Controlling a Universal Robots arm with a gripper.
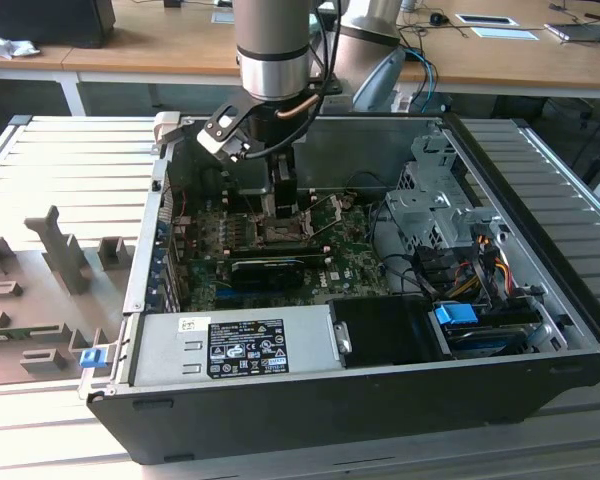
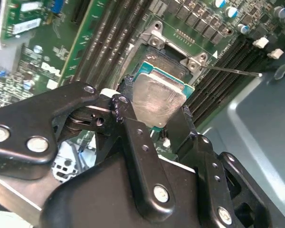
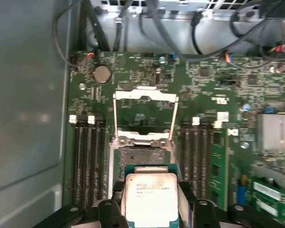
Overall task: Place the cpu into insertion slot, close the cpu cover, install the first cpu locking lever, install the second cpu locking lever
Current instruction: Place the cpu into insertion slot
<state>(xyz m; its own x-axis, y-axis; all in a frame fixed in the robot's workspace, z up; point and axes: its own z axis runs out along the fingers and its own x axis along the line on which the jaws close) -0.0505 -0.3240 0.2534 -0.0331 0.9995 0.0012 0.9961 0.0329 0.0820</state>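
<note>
Black fingers [image 2: 133,128] of the gripper [image 2: 156,100] clamp the cpu [image 3: 151,197] by two opposite edges, parted only to its width. We see the chip held close by the insertion slot [image 3: 140,156], not seated in it. Beyond the slot, the cpu cover [image 3: 145,96] is swung open, and long black memory slots [image 3: 88,161] flank the slot on both sides. Print on the chip's face is too fine for us to read.

Wooden desks [image 1: 130,50] stand behind a ribbed grey table [image 1: 75,160].
</note>
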